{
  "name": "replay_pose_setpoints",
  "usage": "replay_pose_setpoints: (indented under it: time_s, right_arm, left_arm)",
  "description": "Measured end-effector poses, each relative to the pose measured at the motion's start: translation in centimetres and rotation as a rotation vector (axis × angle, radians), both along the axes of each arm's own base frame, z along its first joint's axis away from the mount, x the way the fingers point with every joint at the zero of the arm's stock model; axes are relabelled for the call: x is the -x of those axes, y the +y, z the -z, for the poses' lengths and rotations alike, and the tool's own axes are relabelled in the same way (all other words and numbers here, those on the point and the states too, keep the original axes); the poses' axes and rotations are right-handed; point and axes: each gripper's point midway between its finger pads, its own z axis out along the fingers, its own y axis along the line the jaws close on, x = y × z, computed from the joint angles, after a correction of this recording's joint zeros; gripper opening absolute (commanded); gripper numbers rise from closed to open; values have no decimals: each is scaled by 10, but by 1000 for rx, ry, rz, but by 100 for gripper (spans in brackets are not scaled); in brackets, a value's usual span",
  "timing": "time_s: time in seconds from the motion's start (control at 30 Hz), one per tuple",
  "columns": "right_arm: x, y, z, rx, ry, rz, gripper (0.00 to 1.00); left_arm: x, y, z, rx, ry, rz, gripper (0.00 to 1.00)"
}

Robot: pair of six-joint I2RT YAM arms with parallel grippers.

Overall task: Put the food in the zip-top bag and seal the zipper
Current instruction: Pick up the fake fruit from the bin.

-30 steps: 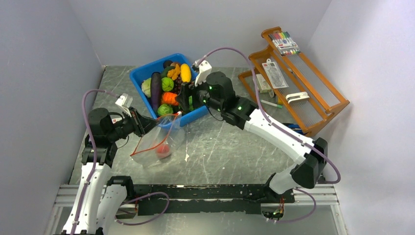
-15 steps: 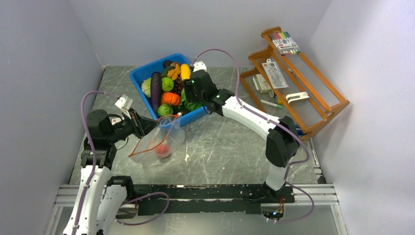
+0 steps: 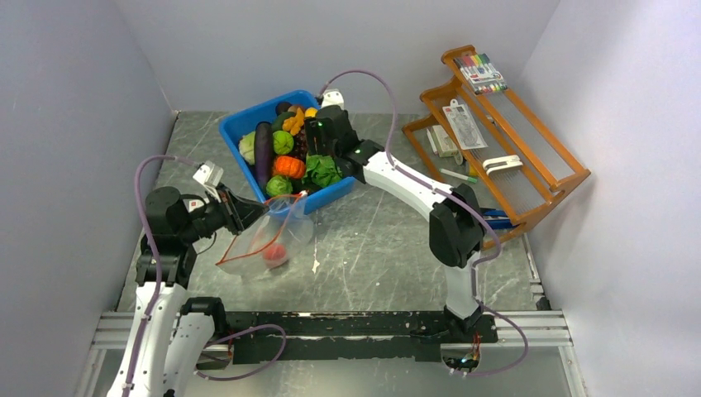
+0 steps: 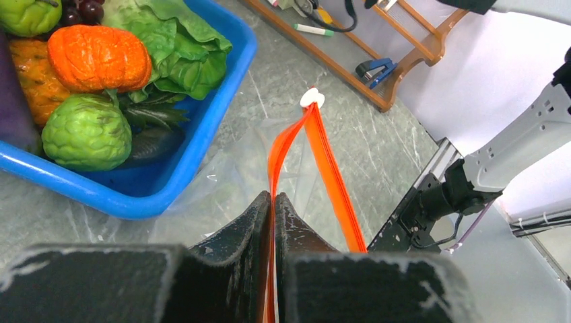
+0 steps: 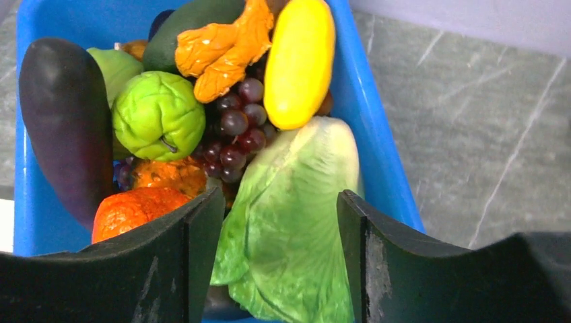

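The right arm has folded its elbow up and carried its wrist further over the bin since the earlier view, while the left arm has barely shifted. The left gripper (image 4: 273, 198) is clamped tight on the red-orange zipper strip (image 4: 330, 175) of the clear, floppy zip-top bag (image 3: 269, 236). It holds the mouth lifted and gaping toward the bin, probably so that food can drop in. One red toy piece (image 3: 277, 254) lies inside the bag.

The bag sits just beside the near wall of the blue plastic bin (image 3: 256, 108). Over the bin, the right gripper (image 5: 279, 202) hangs empty with its jaws well apart, poised above a green lettuce leaf (image 5: 296, 229). The crowded fruit leaves little finger room. Bare grey tabletop (image 3: 380, 248) lies between the bin and the wooden rack (image 3: 555, 197).
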Motion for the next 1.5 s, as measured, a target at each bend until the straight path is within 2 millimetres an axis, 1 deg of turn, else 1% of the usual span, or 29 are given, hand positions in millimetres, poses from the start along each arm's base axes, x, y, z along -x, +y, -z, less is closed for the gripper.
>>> replay_pose_setpoints:
  time_s: [0.07, 0.17, 0.2, 0.3, 0.4, 0.47, 0.5, 0.57, 0.67, 0.8, 0.87, 0.93, 1.13, 1.37, 1.5]
  right_arm:
    - [-4, 7, 1, 21, -24, -42, 61]
    - [-4, 19, 2, 26, -33, -121, 61]
    - [-2, 25, 1, 21, -34, -159, 63]
    - [8, 38, 2, 24, -51, -284, 69]
    - [30, 38, 16, 81, -76, -413, 72]
    - [40, 37, 24, 125, -81, -481, 75]
    - [42, 39, 24, 141, -92, -514, 76]
    - [46, 42, 22, 167, -112, -573, 79]
    - [50, 50, 12, 176, -143, -650, 82]
    - [55, 61, -1, 172, -191, -737, 82]
    - [57, 65, -1, 177, -208, -773, 81]
    - [58, 68, 4, 187, -212, -800, 80]
    - [55, 76, 27, 226, -204, -856, 81]
    - [45, 89, 35, 250, -222, -885, 82]
    - [40, 96, 42, 275, -221, -899, 79]
  left_arm:
    - [0, 0, 0, -1, -4, 1, 7]
    - [0, 0, 0, -2, -5, 1, 7]
    - [1, 0, -1, -2, -8, 1, 7]
    - [2, 0, -2, -2, -13, 1, 7]
    - [2, 0, -3, -2, -16, 2, 7]
    - [4, -1, -3, 0, -19, 10, 7]
    - [4, -1, -3, 1, -19, 13, 7]
    - [5, -2, -3, 2, -17, 20, 7]
    - [5, -3, -2, 4, -11, 28, 7]
    - [5, -3, -2, 6, -6, 33, 7]
    - [5, -3, -2, 6, -6, 32, 7]
    - [5, -3, -2, 6, -6, 32, 7]
    - [5, -3, -2, 6, -6, 32, 7]
    - [5, -3, -3, 6, -12, 30, 7]
    - [6, -3, -3, 6, -13, 32, 7]
